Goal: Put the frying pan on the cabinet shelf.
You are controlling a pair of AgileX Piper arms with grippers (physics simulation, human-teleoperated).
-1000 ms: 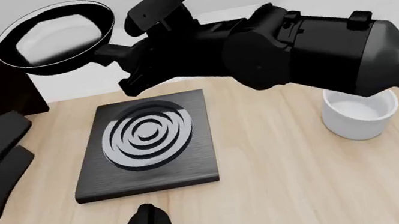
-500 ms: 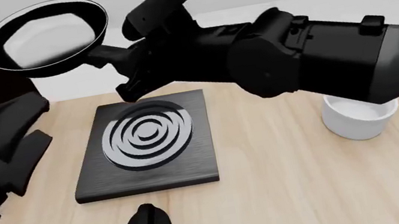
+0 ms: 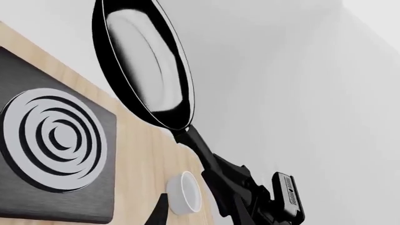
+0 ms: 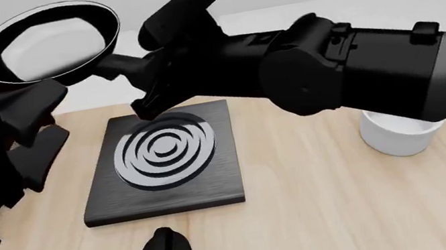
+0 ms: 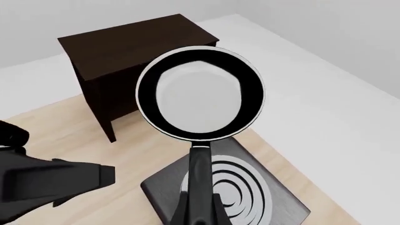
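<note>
One gripper, the right (image 4: pixel 137 68), is clamped on the handle so the pan (image 4: pixel 46 42) rides level ahead of it, clear above the hob (image 4: pixel 161 162), toward the cabinet (image 5: pixel 137 56).

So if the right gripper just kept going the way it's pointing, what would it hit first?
Probably the cabinet: the right gripper carries the frying pan ahead of it towards the cabinet's top, so the pan would likely arrive first, though depth is unclear.

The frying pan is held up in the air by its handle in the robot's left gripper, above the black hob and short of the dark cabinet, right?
Not quite: the right gripper holds the frying pan by its handle, as the front view shows. The left gripper is nearby with nothing in it. The rest stands: the pan is in the air over the hob, not yet on the cabinet.
</note>
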